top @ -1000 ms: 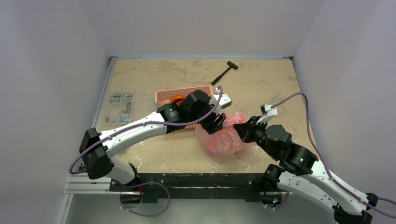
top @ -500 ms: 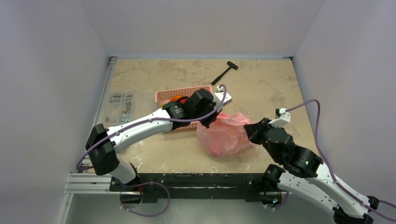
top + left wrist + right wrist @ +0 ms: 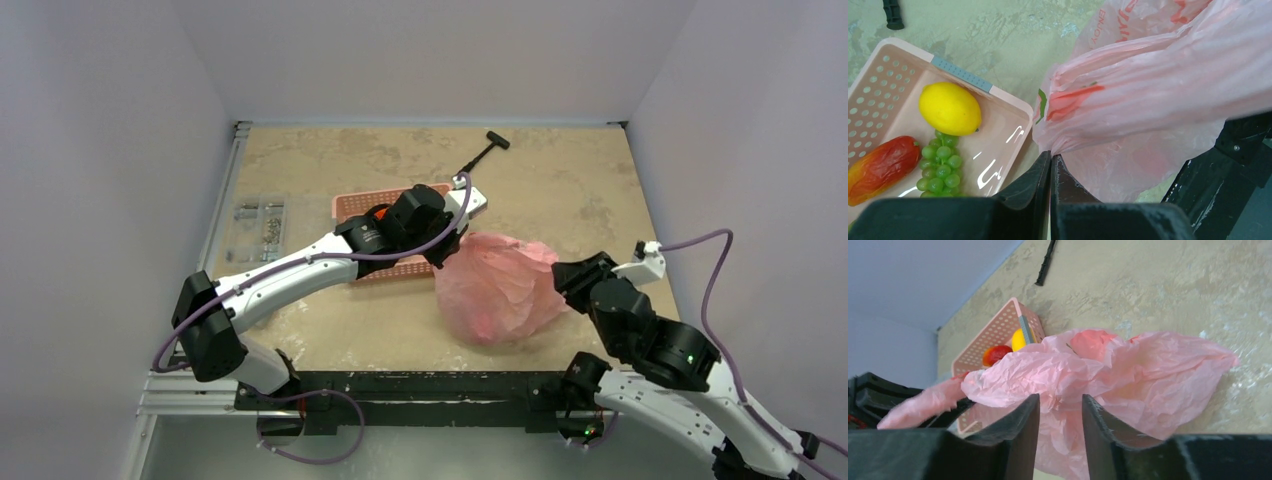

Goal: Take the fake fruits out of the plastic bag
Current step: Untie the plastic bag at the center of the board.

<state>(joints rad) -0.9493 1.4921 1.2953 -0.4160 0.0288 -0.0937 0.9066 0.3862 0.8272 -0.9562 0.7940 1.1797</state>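
Handling note: the plastic bag (image 3: 500, 285) is thin, crinkly film, judged light and limp. It should collapse and slide unless taken at a gathered edge or a handle loop. It lies on the desk (image 3: 560, 180) just beside the pink basket (image 3: 883, 85), between the two arms. The fake fruits cannot be told apart from here. Only darker red patches show through the film, so they are judged to be inside. Glossy and rounded, they would likely slip and roll; take each across its widest part.

State of the left gripper (image 3: 1050, 167): jaws closed to a hairline, pinching a gathered fold of the bag on its basket side.

State of the right gripper (image 3: 1058, 432): jaws moderately apart at the bag's opposite side. Film shows in the gap, but nothing is clamped.

Basket contents: lemon (image 3: 950, 108), green grapes (image 3: 940, 165), red-orange fruit (image 3: 880, 167).
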